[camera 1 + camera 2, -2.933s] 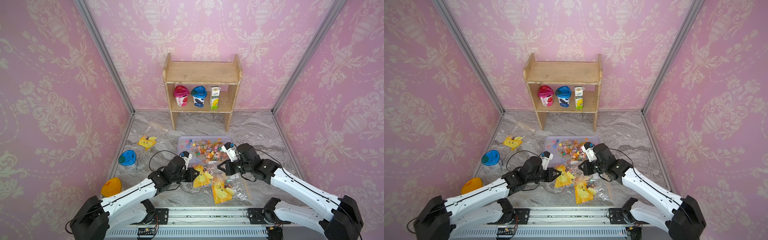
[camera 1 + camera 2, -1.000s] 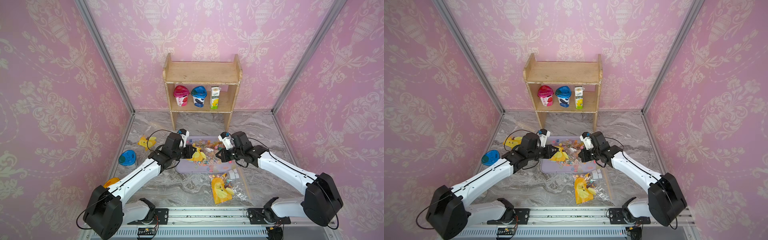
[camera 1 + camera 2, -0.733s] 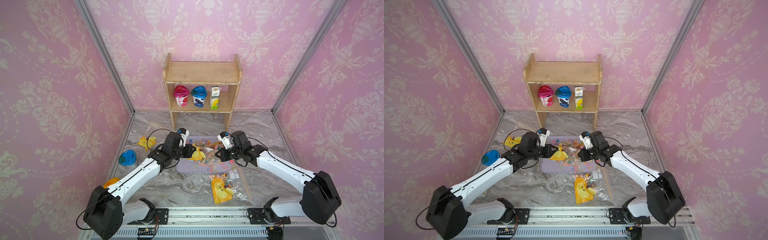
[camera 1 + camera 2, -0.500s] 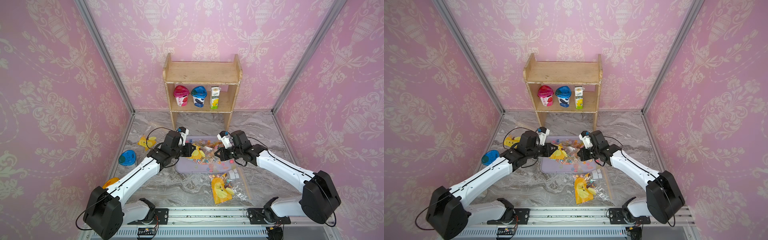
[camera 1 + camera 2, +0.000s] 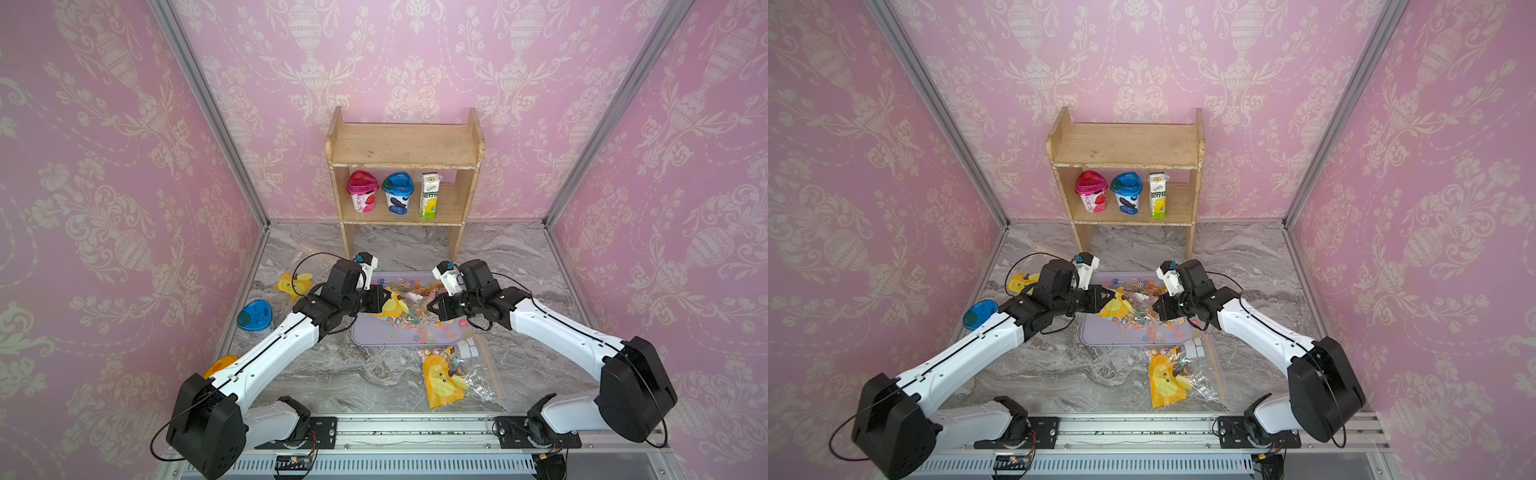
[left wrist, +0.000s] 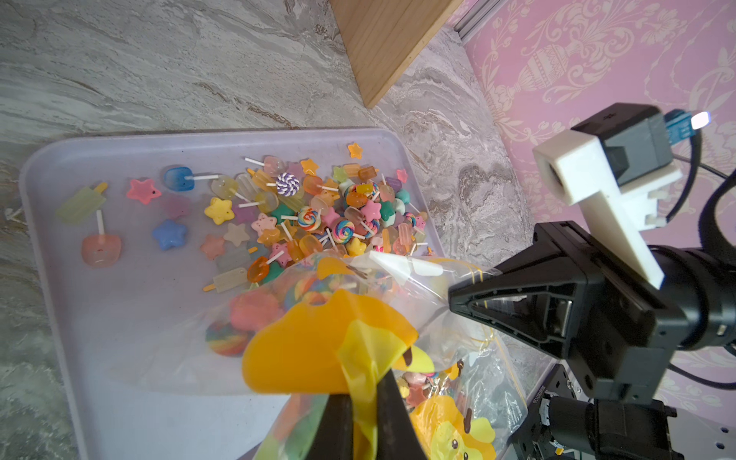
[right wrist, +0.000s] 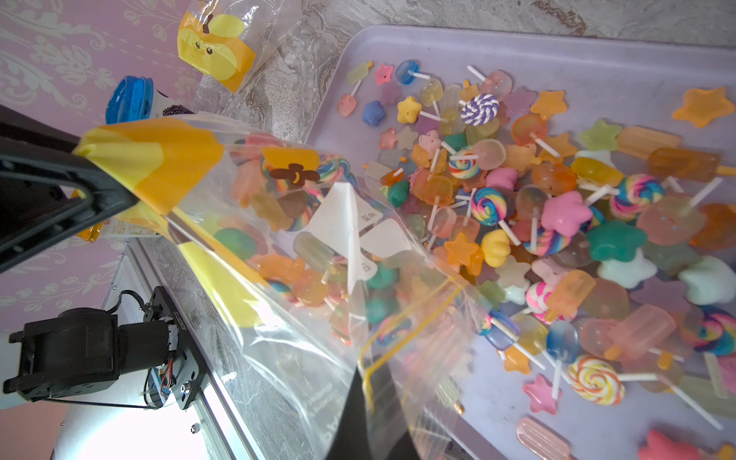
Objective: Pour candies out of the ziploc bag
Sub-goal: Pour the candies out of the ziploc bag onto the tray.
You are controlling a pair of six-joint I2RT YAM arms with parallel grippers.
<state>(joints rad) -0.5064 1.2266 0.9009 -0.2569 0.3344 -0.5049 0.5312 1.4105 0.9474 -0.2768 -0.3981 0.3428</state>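
**Desk:** What sits nearest the rail?

**Me:** A second bag (image 5: pixel 449 374), clear with a yellow duck print, lies flat on the marble table (image 5: pixel 332 374) just in front of the tray (image 5: pixel 365 337). I can see sweets inside it. An orange object (image 5: pixel 220 365) pokes out from under my left arm, and the rest of it is hidden.

**Desk:** And the arms?

**Me:** Both stretch forward and bend inward, so the wrists face each other over the tray. My left gripper (image 5: pixel 384 300) is pinched tight on the yellow corner of the ziploc bag (image 5: pixel 395 306). My right gripper (image 5: pixel 432 309) is clamped on the clear edge by the yellow zip line. The bag hangs stretched between them, above the tray.

**Desk:** The candies?

**Me:** A heap of candies (image 6: pixel 318 207) lies in the tray under and beside the bag: lollipops, stars and ice-lolly shapes. More sit inside the bag.

**Desk:** Anything unclear?

**Me:** In my right wrist view the fingertips blur behind the plastic. I cannot tell how wide the bag's mouth gapes.

**Desk:** Further back?

**Me:** A blue-lidded cup (image 5: pixel 254 316) is by the left wall, with a third bag (image 5: pixel 293 284) beyond it. The wooden shelf (image 5: pixel 405 151) holds a pink cup (image 5: pixel 363 195), a blue cup (image 5: pixel 398 197) and a carton (image 5: pixel 430 201).
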